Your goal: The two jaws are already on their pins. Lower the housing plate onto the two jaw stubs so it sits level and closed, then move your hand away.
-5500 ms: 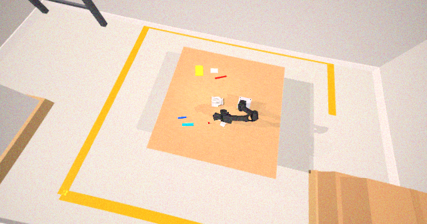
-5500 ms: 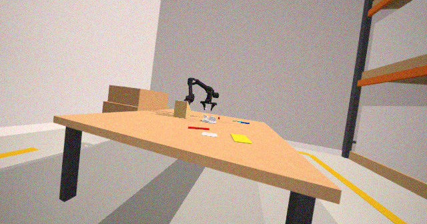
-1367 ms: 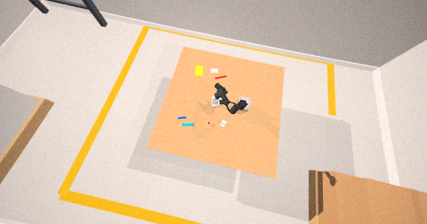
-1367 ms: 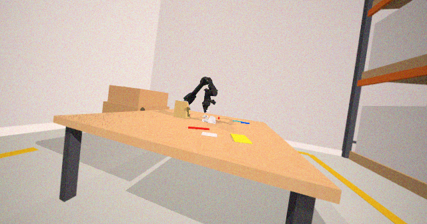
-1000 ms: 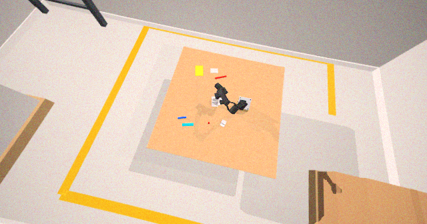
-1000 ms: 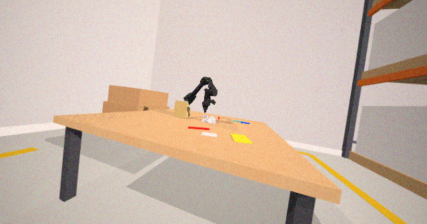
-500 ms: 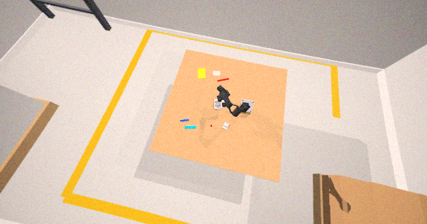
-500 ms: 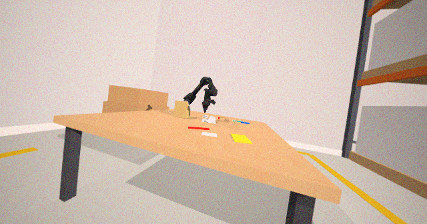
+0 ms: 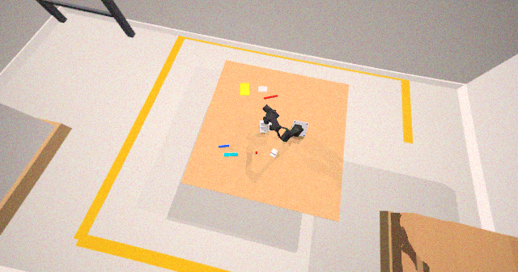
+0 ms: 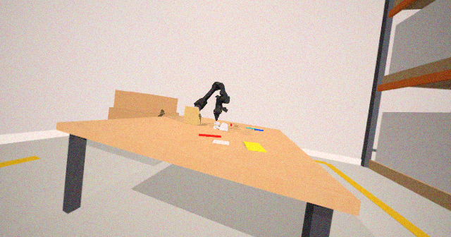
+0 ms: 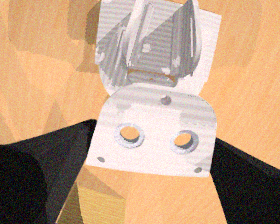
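The white housing plate (image 11: 156, 120) has two round holes. Table shows through both holes. My gripper (image 11: 152, 133) (image 10: 216, 120) is shut on its two side edges. The white base part (image 11: 211, 55) (image 10: 224, 127) (image 9: 263, 129) stands on the table and carries upright grey-white fins. In the wrist view the plate's rounded edge overlaps the near end of this part, and the plate looks nearer to the camera. I cannot tell the jaw stubs and pins apart, nor whether the plate touches anything.
A small white part (image 9: 273, 153) and a tiny red piece (image 9: 256, 152) lie to one side. Blue (image 9: 223, 146), cyan (image 9: 231, 155) and red (image 9: 270, 97) bars, a yellow square (image 9: 244, 89) and a white square (image 9: 262, 89) lie farther out. A tan block (image 10: 192, 116) is by the arm's base.
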Controlling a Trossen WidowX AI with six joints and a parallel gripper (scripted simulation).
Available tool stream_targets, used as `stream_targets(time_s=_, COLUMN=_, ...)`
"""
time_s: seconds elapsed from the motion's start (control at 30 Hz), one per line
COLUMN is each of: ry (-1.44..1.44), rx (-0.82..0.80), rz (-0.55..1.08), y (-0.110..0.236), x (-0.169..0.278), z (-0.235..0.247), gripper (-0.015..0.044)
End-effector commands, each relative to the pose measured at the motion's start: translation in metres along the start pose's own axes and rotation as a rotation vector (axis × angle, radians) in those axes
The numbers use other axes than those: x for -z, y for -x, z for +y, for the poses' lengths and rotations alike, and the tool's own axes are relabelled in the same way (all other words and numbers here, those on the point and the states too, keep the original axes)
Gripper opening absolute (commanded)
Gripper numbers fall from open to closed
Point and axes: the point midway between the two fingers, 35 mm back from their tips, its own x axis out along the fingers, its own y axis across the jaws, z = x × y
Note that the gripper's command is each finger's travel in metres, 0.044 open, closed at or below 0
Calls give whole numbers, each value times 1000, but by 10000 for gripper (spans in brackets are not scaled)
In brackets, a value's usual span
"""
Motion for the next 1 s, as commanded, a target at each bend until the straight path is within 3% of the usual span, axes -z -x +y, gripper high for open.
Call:
stream_targets(time_s=0.0, ry=-8, rx=-5, rz=1, y=-8, x=0, z=0, gripper=351)
stream_targets(time_s=0.97, ry=-7, rx=-10, rz=0, y=-48, x=2, z=2, gripper=351)
